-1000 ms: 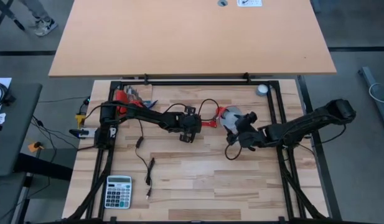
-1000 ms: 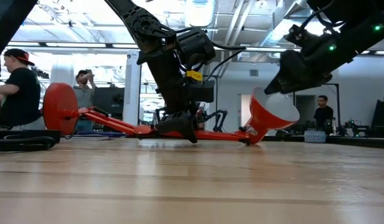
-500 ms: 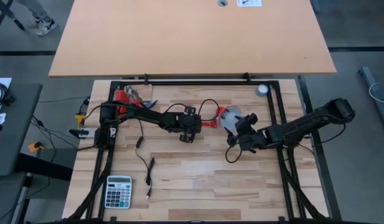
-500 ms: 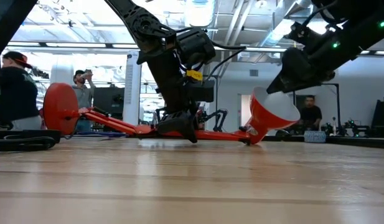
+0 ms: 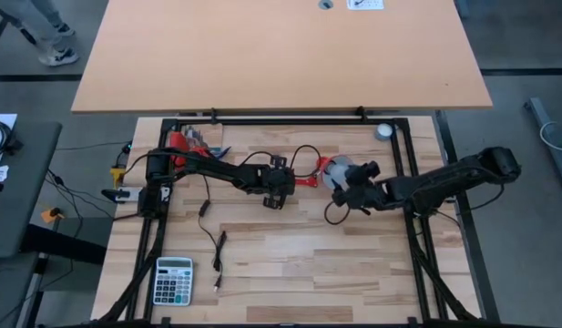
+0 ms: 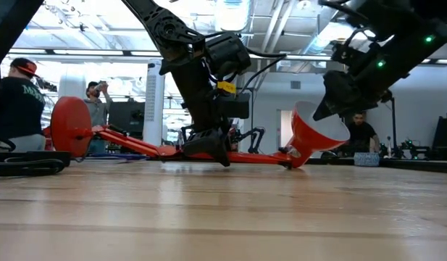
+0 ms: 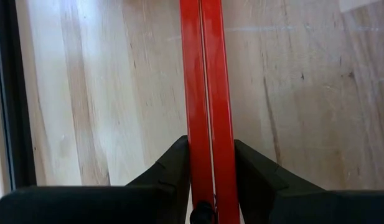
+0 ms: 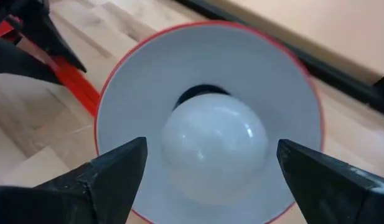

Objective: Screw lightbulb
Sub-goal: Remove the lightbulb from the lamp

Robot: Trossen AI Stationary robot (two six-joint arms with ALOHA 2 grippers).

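Right wrist view: the bulb sits in the shade, the right hand open around it, not touching. Smooth, light, fragile glass; I'd pinch its widest part gently. The left hand clamps the lamp arm on the desk.

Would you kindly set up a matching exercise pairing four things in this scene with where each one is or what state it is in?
Things:
1. lightbulb
2. left gripper
3. right gripper
4. calculator

Places or states:
A. open, fingers either side of the bulb without touching it
B. lying at the table's near left corner
C. sitting inside the red lamp shade
D. shut on the red lamp arm

Pairs: 1-C, 2-D, 3-A, 4-B
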